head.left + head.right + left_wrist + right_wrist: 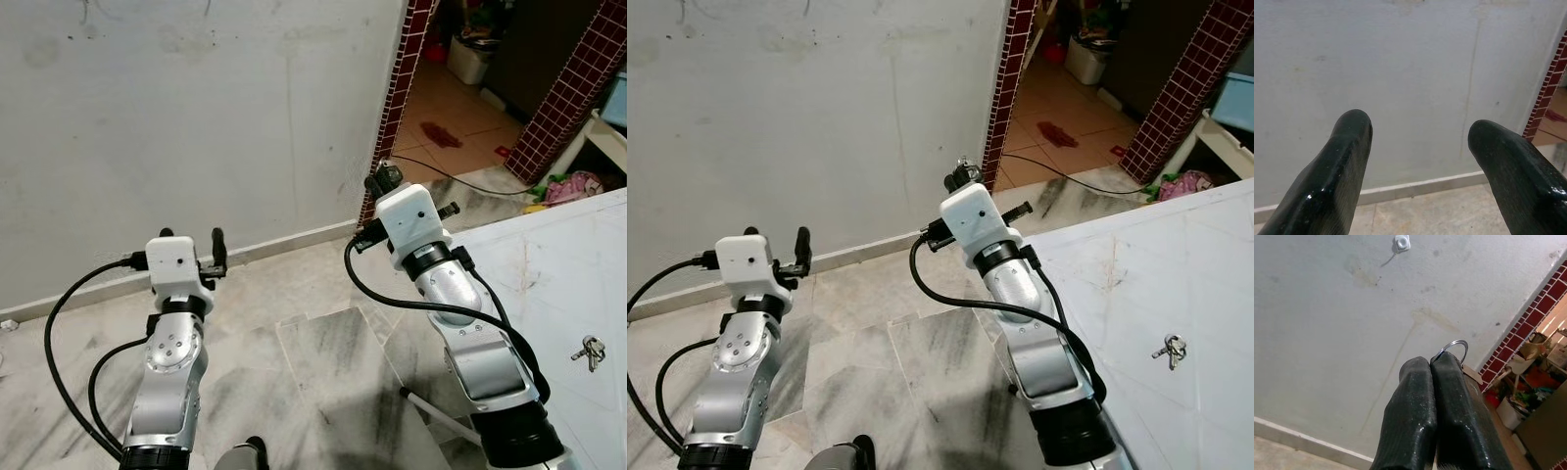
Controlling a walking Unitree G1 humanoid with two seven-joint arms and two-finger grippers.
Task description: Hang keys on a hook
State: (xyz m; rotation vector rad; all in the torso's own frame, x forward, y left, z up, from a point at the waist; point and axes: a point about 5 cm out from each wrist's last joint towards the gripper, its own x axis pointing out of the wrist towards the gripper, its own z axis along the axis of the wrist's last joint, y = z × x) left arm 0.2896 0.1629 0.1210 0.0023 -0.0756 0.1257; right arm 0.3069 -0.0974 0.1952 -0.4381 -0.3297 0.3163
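The right gripper is clenched, its two black fingers pressed together with a silver key ring pinched at the tips; the loop of the ring stands proud of the fingertips, and the rest of whatever hangs from it is hidden behind the fingers, so the keys themselves cannot be confirmed in this grasp. In the head views the right gripper is raised in front of the grey plaster wall, close to the red-tiled door jamb. The left gripper is held out lower and to the robot's left, released — in the left wrist view its fingers stand well apart with nothing between them, pointed at the wall and skirting board. In the right wrist view a small white hook is fixed to the wall well above and apart from the ring. A second bunch of keys lies on the white table to the robot's right, untouched. Task status, as a judgement: the pick-up stage appears complete, since the ring is already gripped and lifted — the hanging stage is not yet done, because the ring is nowhere near contact with the hook. What remains is to raise the right gripper toward the hook, pass the exposed loop over it, and open the fingers.
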